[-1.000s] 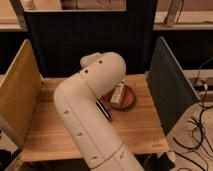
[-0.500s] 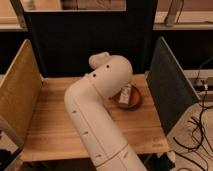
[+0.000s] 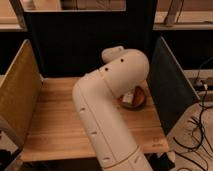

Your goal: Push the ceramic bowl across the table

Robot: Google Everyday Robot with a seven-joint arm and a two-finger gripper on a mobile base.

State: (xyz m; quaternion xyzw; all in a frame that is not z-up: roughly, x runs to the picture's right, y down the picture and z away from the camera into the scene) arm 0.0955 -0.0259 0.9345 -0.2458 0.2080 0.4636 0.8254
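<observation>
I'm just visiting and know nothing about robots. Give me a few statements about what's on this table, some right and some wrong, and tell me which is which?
1. The ceramic bowl sits near the table's right side. True.
2. The bowl is bright blue. False: it is glossy reddish-brown.
3. The gripper is at the bowl, mostly hidden behind the white arm. True.
4. The bowl lies upside down on the floor. False: it rests on the wooden tabletop.
5. A yellow panel stands at the table's left edge. True.
</observation>
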